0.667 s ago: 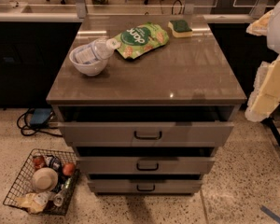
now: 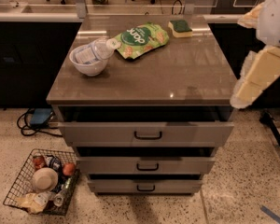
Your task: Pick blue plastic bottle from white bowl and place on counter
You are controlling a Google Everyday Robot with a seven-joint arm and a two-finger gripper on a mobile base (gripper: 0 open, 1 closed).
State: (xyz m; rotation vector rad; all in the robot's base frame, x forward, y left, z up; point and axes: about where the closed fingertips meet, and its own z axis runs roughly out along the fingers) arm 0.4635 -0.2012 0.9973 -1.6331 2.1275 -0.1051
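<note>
The white bowl (image 2: pixel 86 68) stands on the counter (image 2: pixel 177 76) near its left edge. The blue plastic bottle (image 2: pixel 96 50) lies tilted in the bowl, with its white cap over the bowl's right rim. My gripper's white body and cream fingers show at the right edge, beside the counter's right side and well away from the bowl. My gripper is open.
A green snack bag (image 2: pixel 141 40) lies right of the bowl and a green sponge (image 2: pixel 179 28) sits at the back right. Three drawers (image 2: pixel 148 134) stand slightly open below. A wire basket (image 2: pixel 42 181) of items is on the floor at the left.
</note>
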